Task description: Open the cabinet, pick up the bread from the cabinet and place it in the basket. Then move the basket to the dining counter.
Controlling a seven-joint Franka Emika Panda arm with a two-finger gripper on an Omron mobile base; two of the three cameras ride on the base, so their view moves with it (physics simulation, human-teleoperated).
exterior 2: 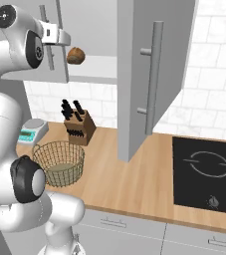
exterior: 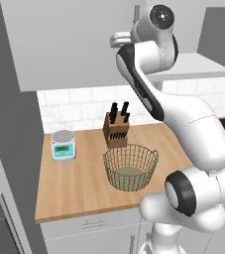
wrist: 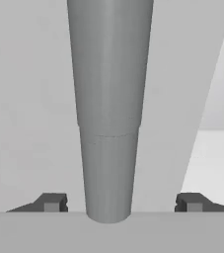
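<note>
Left of the knife block (exterior: 116, 130), a small scale (exterior: 64, 145); just in front of the block, the basket (exterior: 130, 166), on the wood counter (exterior: 79, 183); above the block, the cabinet (exterior 2: 149, 74) with its right door swung open, the bread (exterior 2: 75, 55) on its shelf; up at the left door, gripper (wrist: 118, 202) fingers spread wide either side of the bar handle (wrist: 108, 99), not pinching it.
</note>
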